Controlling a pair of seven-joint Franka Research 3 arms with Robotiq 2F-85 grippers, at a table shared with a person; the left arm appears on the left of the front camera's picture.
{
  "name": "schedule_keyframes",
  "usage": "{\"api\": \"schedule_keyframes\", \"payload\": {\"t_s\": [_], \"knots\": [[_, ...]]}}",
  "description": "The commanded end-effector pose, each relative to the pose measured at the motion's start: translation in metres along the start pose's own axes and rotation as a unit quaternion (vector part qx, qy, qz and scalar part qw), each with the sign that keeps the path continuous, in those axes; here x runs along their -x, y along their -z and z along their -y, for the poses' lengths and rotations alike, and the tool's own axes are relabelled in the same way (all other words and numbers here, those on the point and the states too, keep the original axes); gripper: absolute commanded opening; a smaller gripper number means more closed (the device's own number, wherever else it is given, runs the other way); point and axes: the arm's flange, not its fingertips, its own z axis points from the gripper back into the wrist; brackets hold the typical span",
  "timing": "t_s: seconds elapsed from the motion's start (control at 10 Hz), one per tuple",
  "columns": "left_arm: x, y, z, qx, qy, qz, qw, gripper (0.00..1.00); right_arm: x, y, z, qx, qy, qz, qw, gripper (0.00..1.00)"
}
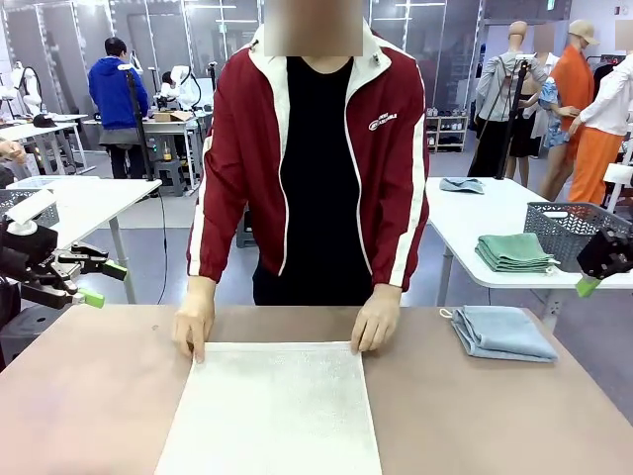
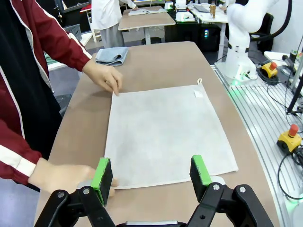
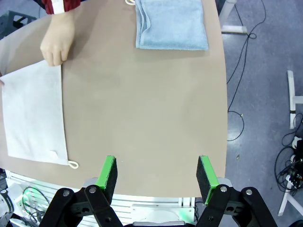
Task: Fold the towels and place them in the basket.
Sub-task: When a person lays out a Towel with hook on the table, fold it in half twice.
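left gripper (image 2: 151, 174) spread, cream towel (image 2: 161, 132) flat just ahead of it; right gripper (image 3: 158, 172) spread, folded blue towel (image 3: 171, 23) well ahead

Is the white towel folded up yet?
No, the cream-white towel lies spread out flat in a single layer on the table.

Robotics lab: white worktables (image 1: 490, 213), emergency-stop buttons (image 2: 290, 136), glass partitions (image 1: 59, 40) behind.

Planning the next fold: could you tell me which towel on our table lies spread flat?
The cream-white towel, open in the middle; the pale blue towel lies folded at the right.
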Motion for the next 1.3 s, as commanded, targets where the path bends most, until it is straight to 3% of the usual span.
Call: {"api": "schedule_keyframes", "payload": {"t_s": [0.0,1.2], "knots": [[-0.0020,-0.0003,0.0030,-0.001,0.001,0.003,1.000,0.84,-0.0042,-0.0010,0.0012,0.003,0.003,0.003,1.000,0.84],[-0.0020,-0.0003,0.0030,-0.001,0.001,0.003,1.000,0.84,-0.0042,-0.0010,0.0012,0.003,0.003,0.003,1.000,0.84]]}}
